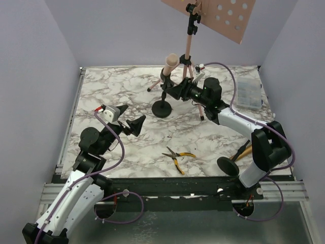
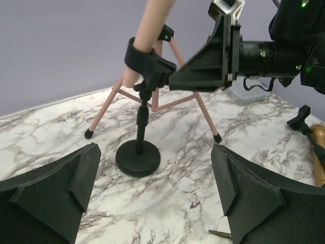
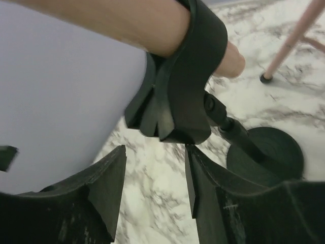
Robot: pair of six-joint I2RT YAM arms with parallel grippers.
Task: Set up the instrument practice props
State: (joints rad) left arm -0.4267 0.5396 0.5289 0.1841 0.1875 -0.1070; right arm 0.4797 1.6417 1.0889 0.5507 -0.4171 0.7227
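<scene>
A pink microphone (image 1: 170,63) stands tilted in the clip of a black round-based holder (image 1: 162,109) at mid-table. My right gripper (image 1: 176,92) sits just right of that clip, open, with nothing between its fingers; in the right wrist view the clip (image 3: 185,86) hangs just past the fingertips (image 3: 109,173). The pink tripod music rack (image 1: 189,46) stands behind, its perforated desk (image 1: 223,15) up high. My left gripper (image 1: 130,123) hovers wide open to the holder's left, facing its base (image 2: 137,158). A gold microphone (image 1: 244,151) lies by a second black base (image 1: 228,165).
Yellow-handled pliers (image 1: 177,155) lie near the front edge. A clear compartment box (image 1: 249,94) sits at the far right. The tripod's legs (image 2: 104,109) spread behind the holder. Purple walls close in on three sides.
</scene>
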